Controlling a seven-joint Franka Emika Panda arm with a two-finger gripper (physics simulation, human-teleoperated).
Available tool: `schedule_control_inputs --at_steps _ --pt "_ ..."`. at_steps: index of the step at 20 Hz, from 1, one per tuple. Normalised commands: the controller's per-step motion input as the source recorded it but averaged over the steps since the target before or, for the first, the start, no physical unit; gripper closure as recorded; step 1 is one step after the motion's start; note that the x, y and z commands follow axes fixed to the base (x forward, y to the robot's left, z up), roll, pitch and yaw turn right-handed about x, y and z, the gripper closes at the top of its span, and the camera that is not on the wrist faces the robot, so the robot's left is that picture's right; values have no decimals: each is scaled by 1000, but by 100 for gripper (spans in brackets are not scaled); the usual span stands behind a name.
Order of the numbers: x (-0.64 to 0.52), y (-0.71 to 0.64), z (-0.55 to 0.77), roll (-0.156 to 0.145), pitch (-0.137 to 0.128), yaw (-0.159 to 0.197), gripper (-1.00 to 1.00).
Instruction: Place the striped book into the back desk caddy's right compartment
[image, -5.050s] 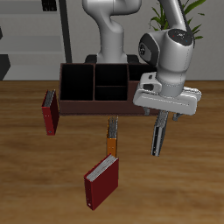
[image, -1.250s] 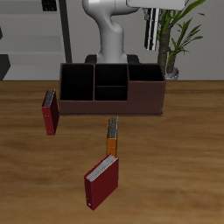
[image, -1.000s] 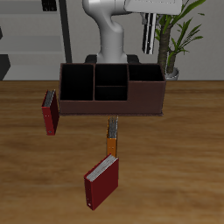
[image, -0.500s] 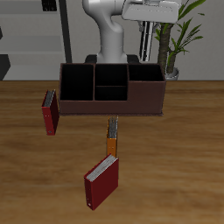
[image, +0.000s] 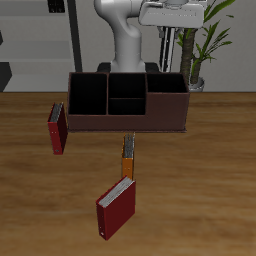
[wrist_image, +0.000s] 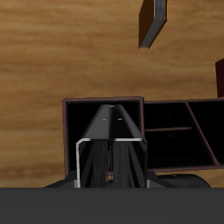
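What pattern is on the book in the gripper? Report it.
Narrow black, grey and white lengthwise stripes on the striped book, clearest in the exterior view.

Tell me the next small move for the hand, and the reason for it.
Probably lower straight down. The hand grips the striped book upright above the back desk caddy, and the wrist view shows the book lined up over the right compartment, not yet inside it.
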Motion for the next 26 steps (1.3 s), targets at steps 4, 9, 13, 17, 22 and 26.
schedule_control_inputs --at_steps 4,9,13,17,22,26 --pt "28 43 -32 11 21 11 100" --pt "56 36 -93 9 61 -6 100" --pt "-18 31 -5 5 -14 16 100" --pt "-7 23 -25 7 -1 1 100" --pt "49 -8 -83 5 15 -2 100" --pt "73 -30 -155 5 29 -1 100"
